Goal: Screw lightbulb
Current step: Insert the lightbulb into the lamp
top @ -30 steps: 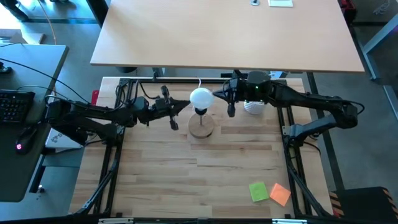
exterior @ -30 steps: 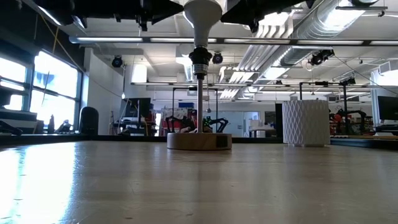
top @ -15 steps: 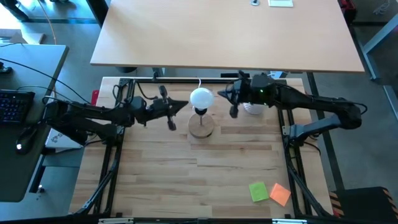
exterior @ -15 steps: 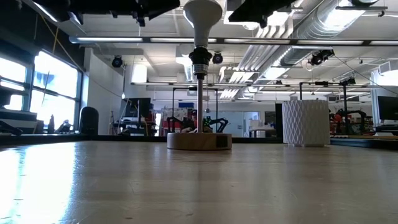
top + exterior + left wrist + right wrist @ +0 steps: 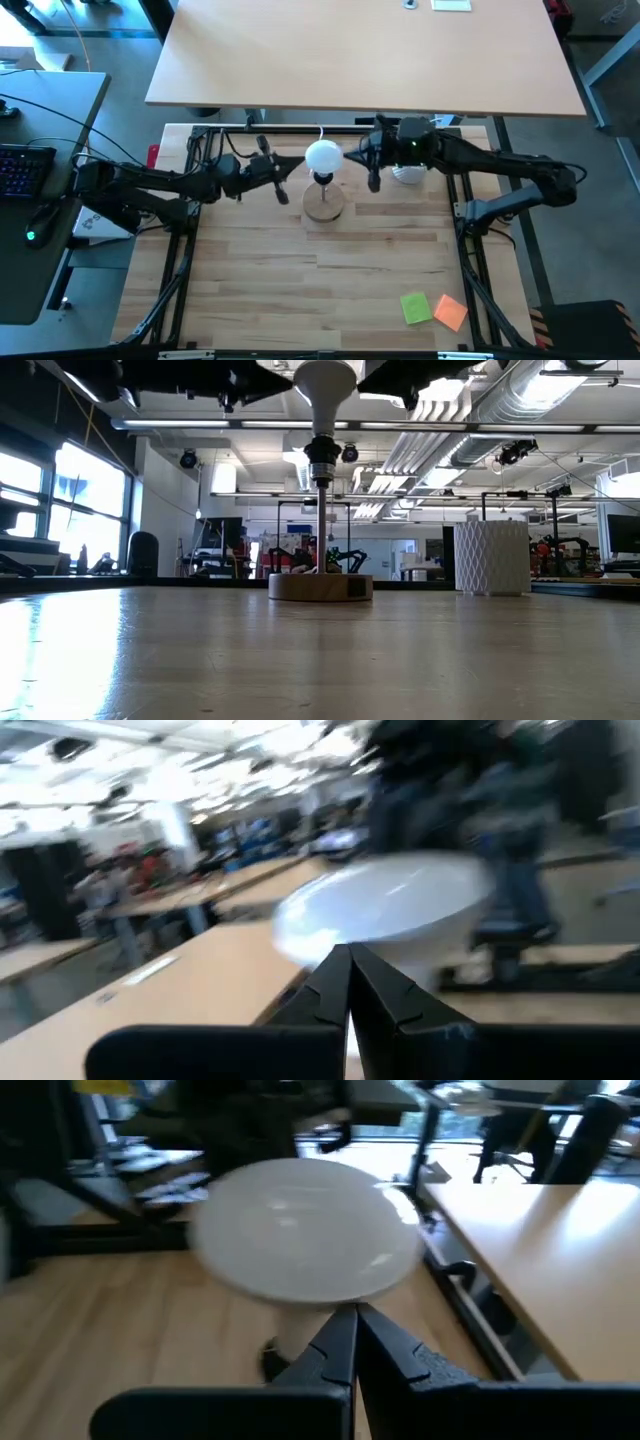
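Overhead, the lightbulb [image 5: 323,157] stands upright in the socket of the wooden lamp base [image 5: 324,205] near the counter's [image 5: 330,290] far edge, globe up and screw end down, with the left gripper [image 5: 283,180] and right gripper [image 5: 371,170] flanking it, both pinched together and holding nothing; half a second earlier the right gripper sat slightly farther right. At counter level, the lightbulb [image 5: 325,390] rises vertically above the lamp base [image 5: 320,587], a white ribbed cup [image 5: 491,558] well apart to one side. Each wrist camera shows the globe [image 5: 385,912] [image 5: 305,1243] just beyond its own closed fingertips [image 5: 345,982] [image 5: 352,1338].
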Robot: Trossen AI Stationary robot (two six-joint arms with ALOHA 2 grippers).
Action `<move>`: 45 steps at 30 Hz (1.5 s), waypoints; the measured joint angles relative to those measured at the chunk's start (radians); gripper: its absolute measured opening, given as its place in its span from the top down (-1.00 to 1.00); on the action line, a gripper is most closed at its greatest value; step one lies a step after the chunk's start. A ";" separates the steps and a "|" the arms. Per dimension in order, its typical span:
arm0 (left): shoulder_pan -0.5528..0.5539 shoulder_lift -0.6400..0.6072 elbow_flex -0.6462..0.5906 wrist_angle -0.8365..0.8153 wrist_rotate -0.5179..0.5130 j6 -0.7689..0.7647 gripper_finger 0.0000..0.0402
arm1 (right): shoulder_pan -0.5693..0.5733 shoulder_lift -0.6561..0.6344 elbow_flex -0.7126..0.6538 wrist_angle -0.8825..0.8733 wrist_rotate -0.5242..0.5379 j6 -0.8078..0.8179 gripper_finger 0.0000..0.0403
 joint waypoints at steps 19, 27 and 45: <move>-0.062 -0.018 0.000 0.033 -0.008 0.109 1.00 | -0.043 0.008 0.001 0.059 0.091 0.001 1.00; -0.033 -0.018 -0.001 0.022 0.002 0.109 1.00 | -0.045 0.030 0.001 0.079 -0.055 0.031 1.00; -0.082 -0.037 0.000 -0.043 -0.128 0.195 1.00 | 0.016 -0.051 0.000 -0.059 0.123 -0.002 1.00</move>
